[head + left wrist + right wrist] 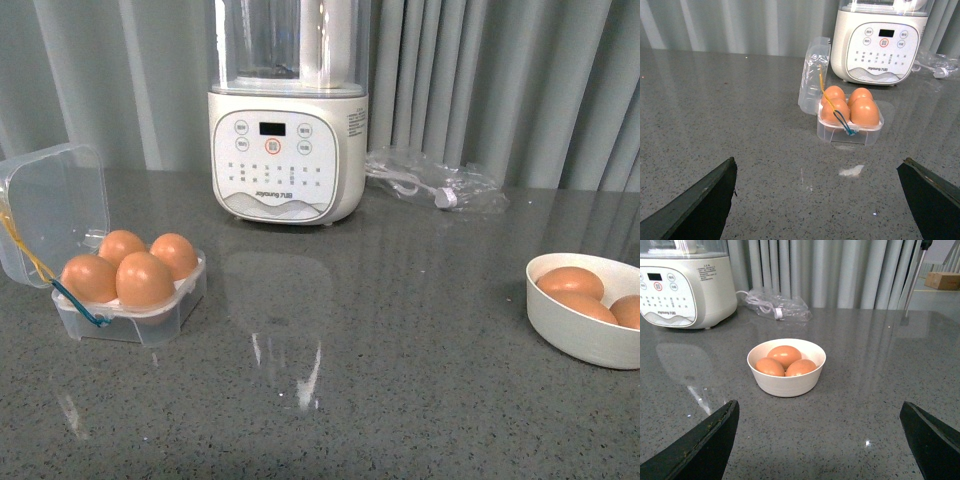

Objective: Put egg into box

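Lower left: clear box [160, 325], lid [55, 205] hinged back for loading, four eggs [145, 278] seated. Left gripper [818, 165], right gripper [818, 403] spread, empty.

Box [160, 320] left, bowl [572, 335] right, appliance [285, 150] behind

white joyoung countertop appliance [288, 150] with a clear upper jug stands at the rear of the grey speckled countertop [380, 390], control panel facing forward. clear plastic bag holding a white cable [435, 185] lies just right of it. round white bowl [572, 335] sits far right. grey curtain [480, 80] hangs behind.
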